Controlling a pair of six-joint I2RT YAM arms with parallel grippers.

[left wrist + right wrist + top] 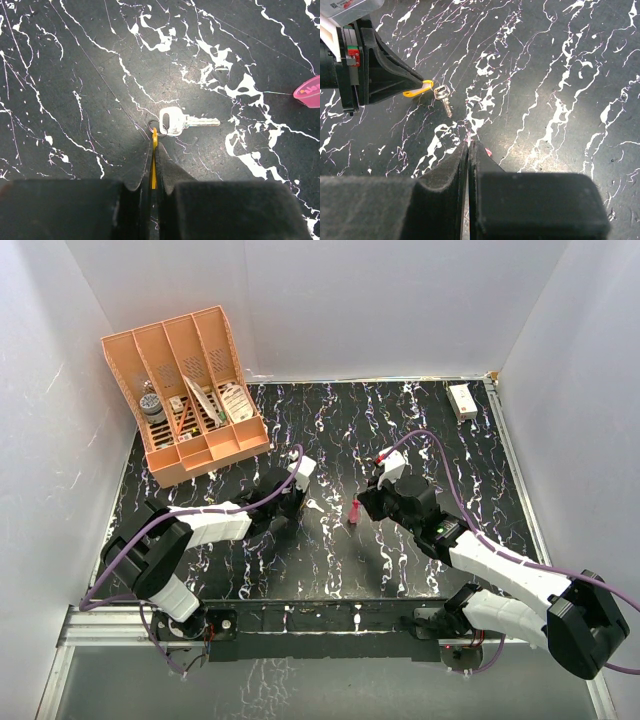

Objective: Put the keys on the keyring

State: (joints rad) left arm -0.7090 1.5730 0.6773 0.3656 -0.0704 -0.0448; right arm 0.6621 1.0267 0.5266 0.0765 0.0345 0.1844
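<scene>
From above, the left pincer [293, 500] sits mid-desk [420, 430], just left of the silver key [314, 506]. The right pincer [362, 508] is clenched on the pinkish-red keyring strap [355, 513] beside it, likely to present it.

In the left wrist view, its jaws are clenched on a yellow strip [154, 167] seen edge-on. A small dark ring [151, 125] at the strip's tip touches the key's head.

The right wrist view shows only a red sliver between its own closed jaws.

Key [314, 506] on the table [340, 575], strap fob [356, 512] just right of it; rack [185, 390] rear-left, box [462, 400] rear-right.
</scene>
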